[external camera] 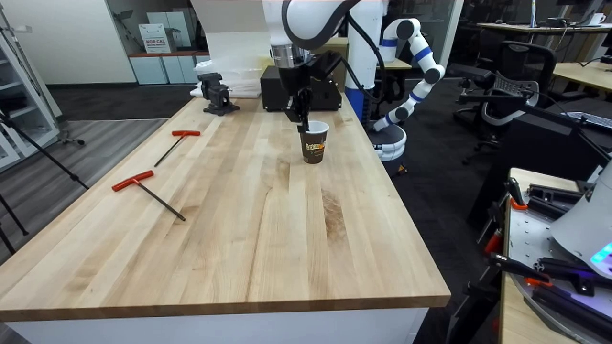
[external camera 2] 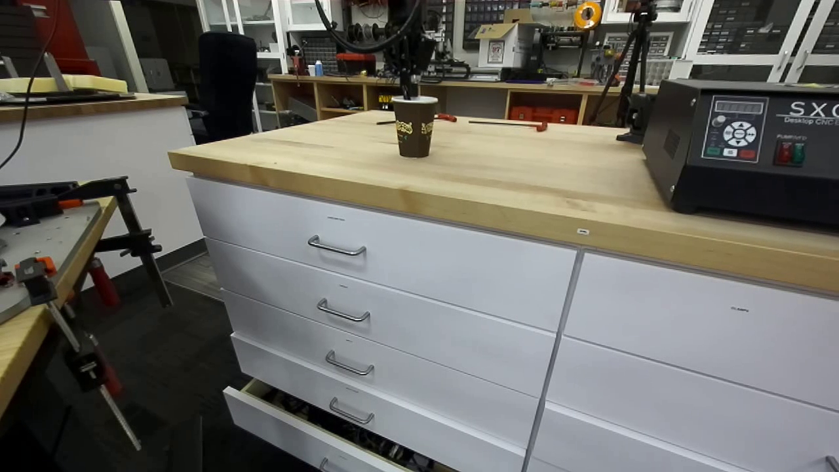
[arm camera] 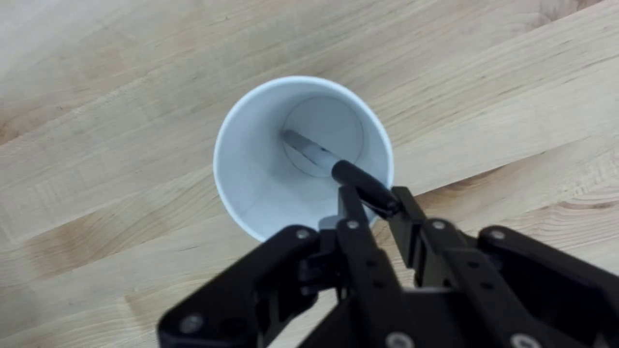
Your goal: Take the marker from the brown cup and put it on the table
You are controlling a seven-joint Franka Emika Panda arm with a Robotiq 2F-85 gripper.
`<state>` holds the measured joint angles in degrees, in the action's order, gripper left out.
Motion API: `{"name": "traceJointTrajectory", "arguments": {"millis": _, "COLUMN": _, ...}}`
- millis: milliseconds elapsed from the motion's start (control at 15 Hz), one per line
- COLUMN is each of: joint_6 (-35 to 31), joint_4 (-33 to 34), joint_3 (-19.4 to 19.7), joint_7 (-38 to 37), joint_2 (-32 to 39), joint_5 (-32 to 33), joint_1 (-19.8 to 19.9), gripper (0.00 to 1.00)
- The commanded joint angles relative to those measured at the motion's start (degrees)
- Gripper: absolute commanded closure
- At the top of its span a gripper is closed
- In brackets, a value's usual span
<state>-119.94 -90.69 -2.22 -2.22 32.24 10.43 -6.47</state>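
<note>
The gripper (arm camera: 376,195) appears clamped on the dark upper end of a marker (arm camera: 344,172) slanting inside a cup (external camera 2: 415,134), presumably because only that end reaches the rim. The cup stands upright on the worktop (external camera: 229,205), which should let the marker be drawn free before being laid down beside it.

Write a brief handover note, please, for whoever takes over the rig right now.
Fingers: in the wrist view, the black end of the marker lies between them; whether they clamp it, I cannot tell.
Marker: lower end inside the brown cup.
Brown cup: upright on the table.
Done: fingers at the marker.
Left: check the grip, lift the marker out, lay it on the table.
</note>
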Motion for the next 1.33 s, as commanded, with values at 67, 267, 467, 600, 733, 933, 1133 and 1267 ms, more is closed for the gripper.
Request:
{"name": "traceJointTrajectory", "arguments": {"millis": 67, "joint_6": 1.2, "joint_4": 1.9, "joint_3": 0.2, "joint_7": 1.1, "joint_2": 0.3, "joint_5": -0.2, "joint_1": -0.1, "gripper": 0.95}}
{"name": "traceJointTrajectory", "arguments": {"millis": 267, "joint_6": 1.3, "joint_4": 2.0, "joint_3": 0.3, "joint_7": 1.2, "joint_2": 0.3, "joint_5": -0.1, "joint_1": -0.2, "gripper": 0.94}}
{"name": "traceJointTrajectory", "arguments": {"millis": 467, "joint_6": 1.4, "joint_4": 2.0, "joint_3": 0.2, "joint_7": 1.6, "joint_2": 0.2, "joint_5": -0.1, "joint_1": -0.2, "gripper": 1.00}}
{"name": "traceJointTrajectory", "arguments": {"millis": 600, "joint_6": 1.4, "joint_4": 1.9, "joint_3": 0.2, "joint_7": 1.9, "joint_2": 0.1, "joint_5": 0.0, "joint_1": -0.3, "gripper": 0.97}}
{"name": "traceJointTrajectory", "arguments": {"millis": 733, "joint_6": 1.4, "joint_4": 1.9, "joint_3": 0.2, "joint_7": 2.1, "joint_2": 0.0, "joint_5": 0.0, "joint_1": -0.3, "gripper": 0.97}}
{"name": "traceJointTrajectory", "arguments": {"millis": 933, "joint_6": 1.8, "joint_4": 1.8, "joint_3": 0.0, "joint_7": 2.5, "joint_2": -0.6, "joint_5": -0.1, "joint_1": -0.3, "gripper": 0.97}}
{"name": "traceJointTrajectory", "arguments": {"millis": 1133, "joint_6": 4.4, "joint_4": 2.0, "joint_3": -0.3, "joint_7": 2.8, "joint_2": -2.0, "joint_5": -0.1, "joint_1": -0.8, "gripper": 0.97}}
{"name": "traceJointTrajectory", "arguments": {"millis": 1267, "joint_6": 7.9, "joint_4": 2.6, "joint_3": -0.6, "joint_7": 3.0, "joint_2": -3.5, "joint_5": 0.1, "joint_1": -1.4, "gripper": 0.97}}
